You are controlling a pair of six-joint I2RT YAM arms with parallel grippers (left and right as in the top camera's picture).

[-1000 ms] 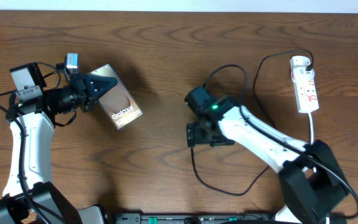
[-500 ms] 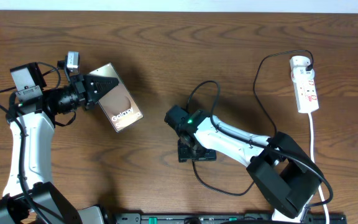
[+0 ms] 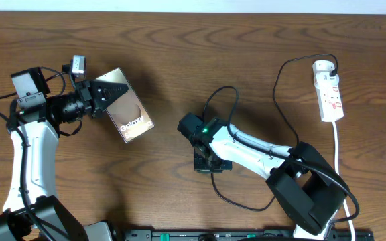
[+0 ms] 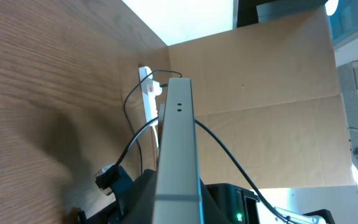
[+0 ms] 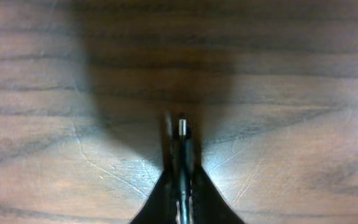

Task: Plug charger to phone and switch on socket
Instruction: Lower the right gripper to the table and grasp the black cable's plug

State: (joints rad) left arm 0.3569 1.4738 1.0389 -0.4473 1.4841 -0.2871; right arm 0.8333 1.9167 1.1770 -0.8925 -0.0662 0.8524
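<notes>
My left gripper is shut on the phone and holds it tilted above the table at the left. In the left wrist view the phone shows edge-on, two small holes in its end pointing away. At the table's centre my right gripper is shut on the free end of the charger, a thin black cable that loops back to the socket at the far right. The right wrist view has the charger's plug tip sticking out past the shut right gripper, just over the wood.
A white cord runs from the socket down the right edge. The charger's slack makes one loop near the front edge. A cardboard wall stands beyond the table's right end.
My right arm moved left and slightly toward the front edge, and its jaws went from wide open to shut on the charger's end. The left arm and phone stayed put.
</notes>
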